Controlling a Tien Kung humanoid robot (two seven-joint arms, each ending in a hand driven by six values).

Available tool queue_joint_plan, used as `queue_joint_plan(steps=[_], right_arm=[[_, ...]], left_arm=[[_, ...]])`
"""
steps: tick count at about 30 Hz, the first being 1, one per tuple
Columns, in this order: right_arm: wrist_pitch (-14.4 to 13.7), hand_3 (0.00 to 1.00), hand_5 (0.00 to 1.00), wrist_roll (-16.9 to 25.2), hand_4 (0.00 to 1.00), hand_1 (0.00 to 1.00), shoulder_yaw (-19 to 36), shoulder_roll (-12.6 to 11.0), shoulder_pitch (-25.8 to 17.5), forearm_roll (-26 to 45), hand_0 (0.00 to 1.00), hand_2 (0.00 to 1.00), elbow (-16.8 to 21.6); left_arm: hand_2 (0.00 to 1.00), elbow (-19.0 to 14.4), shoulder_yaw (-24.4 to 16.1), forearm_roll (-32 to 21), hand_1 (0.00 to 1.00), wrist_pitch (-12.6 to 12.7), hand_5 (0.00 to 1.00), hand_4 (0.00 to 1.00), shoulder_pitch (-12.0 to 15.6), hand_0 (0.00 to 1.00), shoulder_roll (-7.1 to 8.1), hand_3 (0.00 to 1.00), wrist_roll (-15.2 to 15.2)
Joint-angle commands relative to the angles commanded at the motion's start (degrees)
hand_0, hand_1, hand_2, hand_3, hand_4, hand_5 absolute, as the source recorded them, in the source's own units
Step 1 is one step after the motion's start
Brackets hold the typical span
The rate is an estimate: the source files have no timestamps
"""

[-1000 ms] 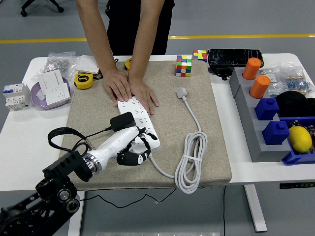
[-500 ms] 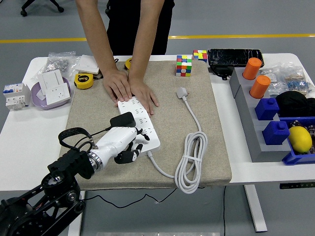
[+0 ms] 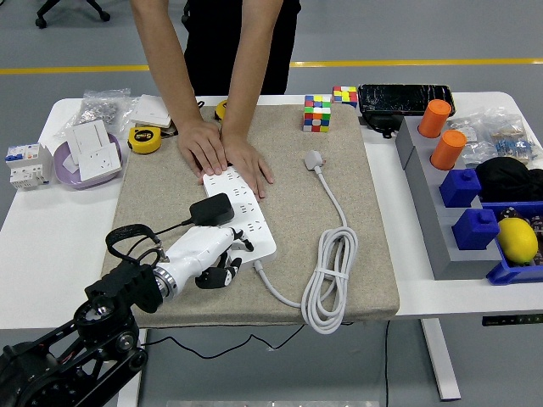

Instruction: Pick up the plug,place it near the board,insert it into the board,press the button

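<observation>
Head view, left hand point(image 3: 214, 259): white five-fingered hand lies low over the mat point(image 3: 356, 246), at the near end of the power strip point(image 3: 240, 208). Fingers are loosely curled and grip nothing. Compared with a second ago the hand has drawn back toward the robot and slightly left; its fingertips were then over the strip's near corner and now all but the index sit just beside that edge.

Black plug point(image 3: 211, 209) sits on the strip just beyond the hand, at its far side, with its thin black lead trailing left past the wrist. It has not shifted over the last second while the hand retreated, so it stands on its own. Judgement: the plug is seated in a socket; insertion looks done, though how deep the pins sit cannot be seen.

A person's two hands point(image 3: 222, 153) press flat on the far end of the strip, well beyond the robot hand, steadying it. They have not moved.

White cord point(image 3: 327, 275) of the strip lies coiled on the mat to the hand's right, its own white plug point(image 3: 314, 159) free at the far end of the cord.

Right arm is out of frame.

Judgement: the button press remains. I cannot pick out the strip's switch here, so its position relative to the hand is open.
</observation>
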Motion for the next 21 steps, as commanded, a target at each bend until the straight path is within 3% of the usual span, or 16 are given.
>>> queue_joint_plan(steps=[2,3,8,9,21], right_arm=[[0.0,0.691,0.665,0.0,0.998,0.717,-0.13,-0.03,0.01,0.04,0.86,0.711,0.0],[0.0,0.689,0.665,0.0,0.998,0.717,-0.17,-0.04,0.03,0.06,0.86,0.711,0.0],[-0.06,0.689,0.665,-0.04,0.998,0.717,-0.37,-0.12,0.02,0.2,0.86,0.711,0.0],[-0.07,0.689,0.665,-0.06,0.998,0.717,-0.49,-0.12,0.01,0.28,0.86,0.711,0.0],[-0.09,0.689,0.666,-0.02,0.998,0.717,-0.48,-0.08,-0.03,0.35,0.86,0.711,0.0]], left_arm=[[0.153,0.06,-0.08,0.01,0.03,0.12,0.002,0.479,-0.09,0.142,-0.1,0.76,-0.01],[0.152,0.05,-0.12,-0.02,0.029,0.15,0.002,0.492,-0.11,0.142,-0.12,0.856,-0.02],[0.152,-0.05,-0.1,-0.2,0.029,0.21,0.002,0.492,-0.18,0.142,-0.09,0.856,-0.02],[0.151,-0.02,-0.07,-0.34,0.029,0.17,0.002,0.502,-0.16,0.142,-0.1,0.915,-0.01],[0.151,-0.08,0.01,0.01,0.028,-1.61,0.002,0.517,-0.01,0.142,0.04,0.877,0.48]])
